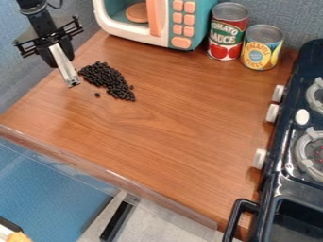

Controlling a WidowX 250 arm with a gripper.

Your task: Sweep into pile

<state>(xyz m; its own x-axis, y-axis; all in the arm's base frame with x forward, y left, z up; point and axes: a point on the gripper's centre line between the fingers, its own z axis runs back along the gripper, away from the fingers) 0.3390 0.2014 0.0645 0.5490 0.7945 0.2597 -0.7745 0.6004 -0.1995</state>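
At the upper left, the gripper (54, 50) is gripping a long silver tool (65, 66), which is slanting down beside the dark beans (106, 78). They are lying in an elongated pile on the worktop (170, 137), while one bean (97, 95) is sitting apart, just beside the heap, on the side away from the toy microwave (167, 33).
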